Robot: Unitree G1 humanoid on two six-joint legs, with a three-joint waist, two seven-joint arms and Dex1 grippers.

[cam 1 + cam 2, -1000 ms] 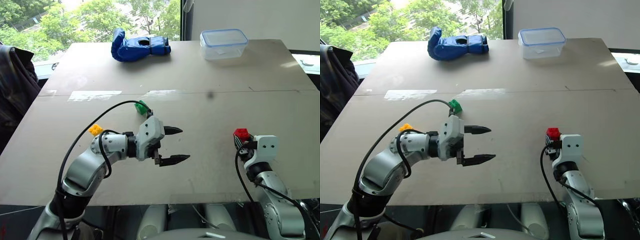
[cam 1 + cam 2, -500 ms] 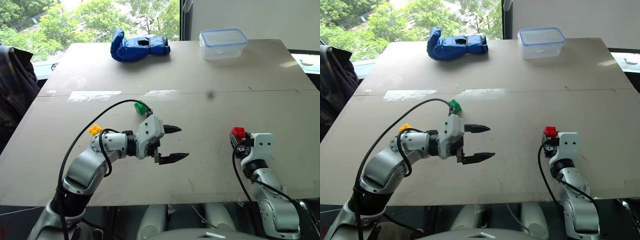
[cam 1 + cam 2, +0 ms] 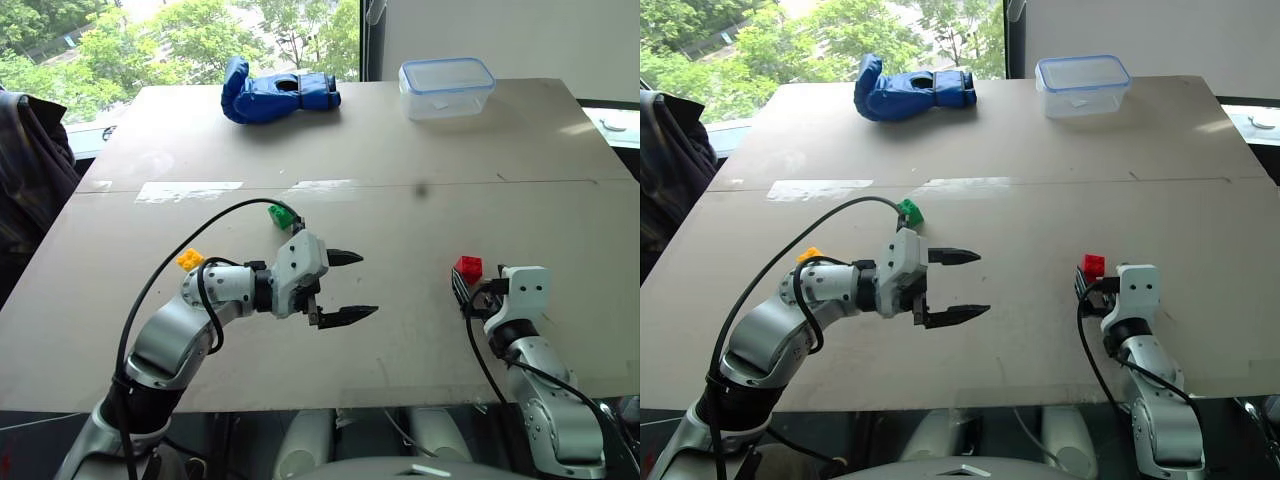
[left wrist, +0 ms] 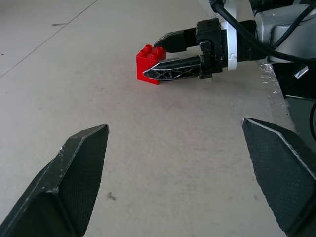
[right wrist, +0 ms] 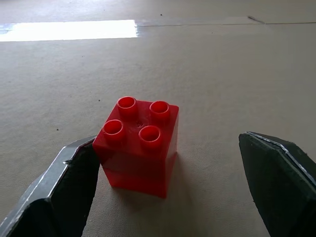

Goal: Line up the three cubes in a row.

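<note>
Right claw (image 3: 460,287) gapes around the red cube (image 3: 467,267); left claw (image 3: 342,287) spread, empty; green cube (image 3: 281,214), yellow cube (image 3: 189,259) far left, unaligned.

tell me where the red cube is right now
The red cube stands studs-up on the table's right side, between the open right gripper's fingers.

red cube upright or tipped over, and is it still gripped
Upright: the red cube stands on the table, studs up. Not gripped: the right gripper is open; one finger sits against it.
</note>
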